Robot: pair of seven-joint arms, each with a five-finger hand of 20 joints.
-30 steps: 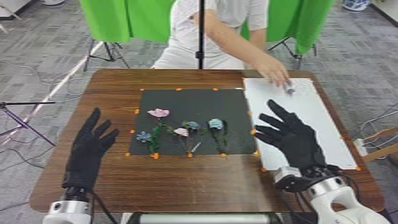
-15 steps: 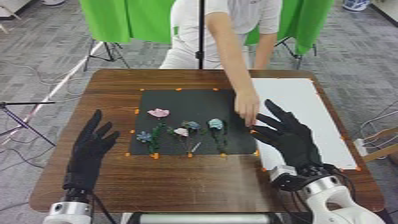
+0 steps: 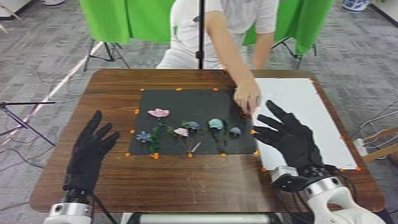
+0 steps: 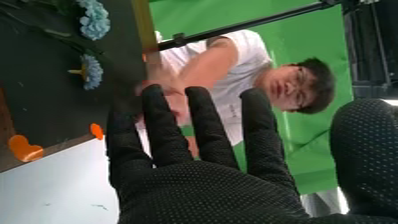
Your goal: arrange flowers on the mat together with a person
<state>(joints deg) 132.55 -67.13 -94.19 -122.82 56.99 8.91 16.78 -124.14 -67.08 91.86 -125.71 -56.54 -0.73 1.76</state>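
The small blue flower [image 3: 234,131] nearest the right hand [image 3: 298,146], on the black mat [image 3: 200,102], looks light and crushable, best pinched beneath its petals, while that hand's fingers spread wide.

The table [image 3: 169,185] is of brown colour, the mat [image 3: 182,102] is black, and the paper [image 3: 311,115] is white. The tape [image 3: 155,156] is orange. The flowers [image 3: 158,113] are pink and blue, with green stems [image 3: 155,137]. The left hand [image 3: 86,157] and the right hand [image 3: 291,140] are both black; the right glove [image 4: 209,195] has small pale dots.
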